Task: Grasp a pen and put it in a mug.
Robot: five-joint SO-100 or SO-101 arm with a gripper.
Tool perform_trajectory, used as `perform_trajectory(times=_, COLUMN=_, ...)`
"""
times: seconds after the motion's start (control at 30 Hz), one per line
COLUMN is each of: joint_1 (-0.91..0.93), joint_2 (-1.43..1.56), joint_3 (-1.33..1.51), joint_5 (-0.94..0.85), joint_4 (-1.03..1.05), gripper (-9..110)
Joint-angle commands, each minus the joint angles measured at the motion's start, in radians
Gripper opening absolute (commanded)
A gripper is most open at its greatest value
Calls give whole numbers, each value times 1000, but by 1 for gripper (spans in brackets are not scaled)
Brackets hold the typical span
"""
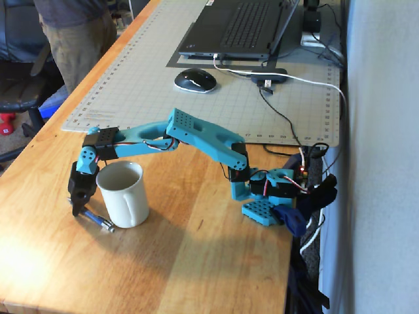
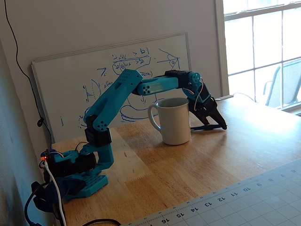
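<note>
The slim dark blue-black ballpoint pen [image 1: 98, 220] lies flat on the wooden table [image 1: 196, 261], at about eight o'clock from the plain cream-white ceramic mug [image 1: 123, 193] in a fixed view, its silvery tip just beside the mug's base. The black-fingered gripper [image 1: 78, 208] is down over its far end, still part open round the barrel as far as I can judge. Light, stiff and slick, it looks best pinched mid-barrel.

One fixed view looks down from above the table's near edge, toward a laptop [image 1: 245, 26] far off. The other fixed view sits low beside the cutting mat [image 2: 244, 202], facing a whiteboard [image 2: 113, 80]. Both share the blue arm [image 1: 196, 140] and mug [image 2: 174, 120].
</note>
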Motion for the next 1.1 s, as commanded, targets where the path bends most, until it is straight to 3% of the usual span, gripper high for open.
perform_trajectory(times=0.0, joint_1=6, joint_2=17, joint_3=-6, joint_5=14, joint_4=-2, gripper=30)
perform_trajectory(times=0.2, joint_1=6, joint_2=17, joint_3=-12, joint_5=14, joint_4=-2, gripper=27)
perform_trajectory(times=0.57, joint_1=35, joint_2=17, joint_3=-21, joint_5=14, joint_4=-8, gripper=-1)
perform_trajectory(times=1.07, joint_1=37, joint_2=244, joint_3=-21, joint_5=6, joint_4=-14, gripper=5)
